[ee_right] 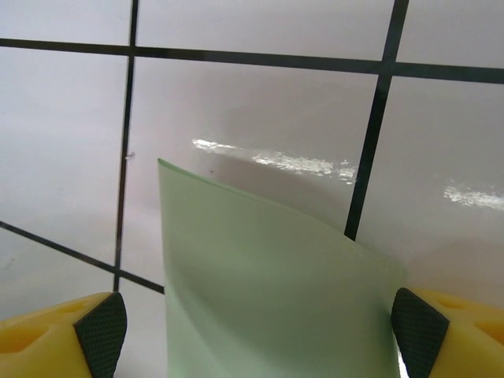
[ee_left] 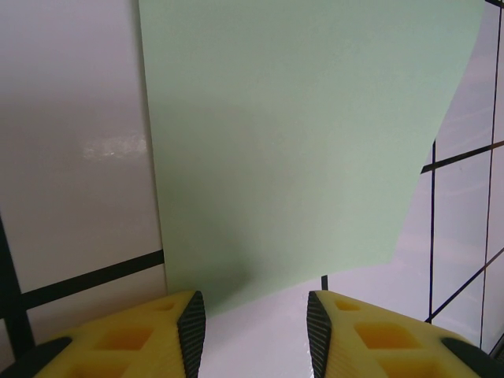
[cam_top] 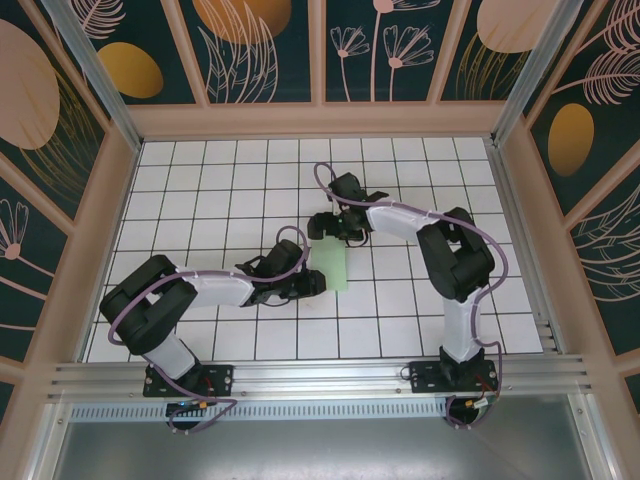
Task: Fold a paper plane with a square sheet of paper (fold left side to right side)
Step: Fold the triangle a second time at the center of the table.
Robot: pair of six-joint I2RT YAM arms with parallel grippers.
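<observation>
The thin pale mint-green square sheet of paper (cam_top: 331, 268) lies on the white tiled floor with black grid lines (cam_top: 200, 200) near the middle of the enclosure. From above it shows as a narrow upright strip, taller than it is wide. The left gripper (cam_top: 312, 283) sits low at the strip's 8 o'clock, reaching in from the left arm's base at the floor's 7 o'clock corner. The right gripper (cam_top: 325, 228) is at the strip's 12 o'clock end, its arm bending over from the 5 o'clock side. In the left wrist view the paper (ee_left: 299, 142) spreads flat from 12 o'clock down towards the left gripper (ee_left: 253, 315). Its near edge runs just ahead of the yellow fingers with black pads (ee_left: 193, 327), bare tile showing in the gap between them, so this gripper is released and parted, clamping nothing. Whether the left-hand fingertip touches the paper's corner cannot be told. In the right wrist view the paper (ee_right: 276, 299) rises in a gentle curve between the widely spread fingers of the right gripper (ee_right: 256, 331). The pad at 8 o'clock (ee_right: 101, 331) stands clear of the sheet, while the pad at 4 o'clock (ee_right: 413, 331) is just beside its edge. This gripper is also released, not squeezing the paper.
</observation>
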